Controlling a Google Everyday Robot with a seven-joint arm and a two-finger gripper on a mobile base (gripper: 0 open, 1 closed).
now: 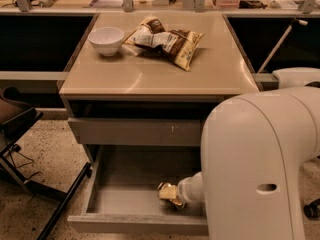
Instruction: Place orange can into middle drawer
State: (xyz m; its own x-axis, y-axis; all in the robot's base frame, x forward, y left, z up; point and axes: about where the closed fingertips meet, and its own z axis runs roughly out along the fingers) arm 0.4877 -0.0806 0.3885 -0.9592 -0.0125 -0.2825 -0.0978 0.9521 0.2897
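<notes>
Left to do, if not already done: set orange can, at tool tip low inside open middle drawer, grip state not discernible, flat onto drawer floor and let go.

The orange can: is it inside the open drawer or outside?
Inside. The orange can is within the walls of the pulled-out middle drawer, near its front, at the gripper, also inside.

You have one bench. On it you can count one white bowl and one snack bag. Under the top you see two drawers: one shut drawer front and one open middle drawer. In the open one sit one orange can and one gripper, right by the can, on the one white arm
</notes>
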